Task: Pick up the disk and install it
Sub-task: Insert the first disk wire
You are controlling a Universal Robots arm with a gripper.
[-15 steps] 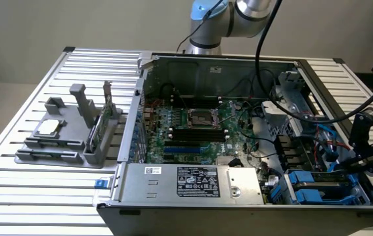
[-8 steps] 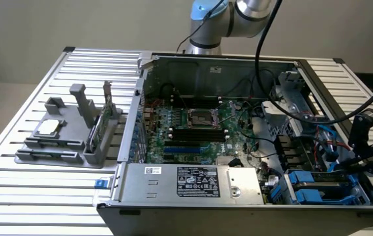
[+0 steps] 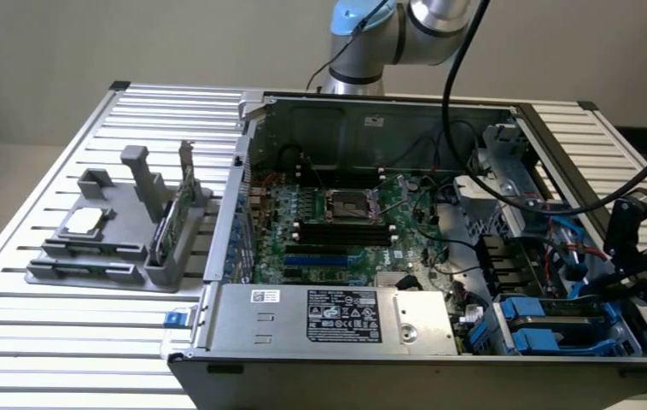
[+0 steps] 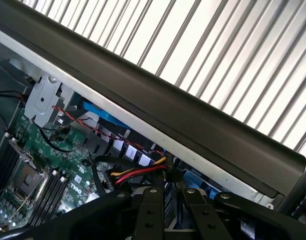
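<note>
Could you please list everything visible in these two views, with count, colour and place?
table: one, white, slatted, under everything
computer case: one, black and silver, open, mid-table
motherboard: one, green, inside the case
power supply: one, silver with a white label, at the case's near side
cables: several, red, yellow and black, inside the case
disk: one, framed in blue, in the case's near corner on the exterior view's right
holder: one, grey, on the table at the exterior view's left
chip: one, silver, square, on the holder
circuit card: one, green, upright in the holder
arm: one, silver and blue, behind the case
gripper: one, black, above the disk's corner
</note>
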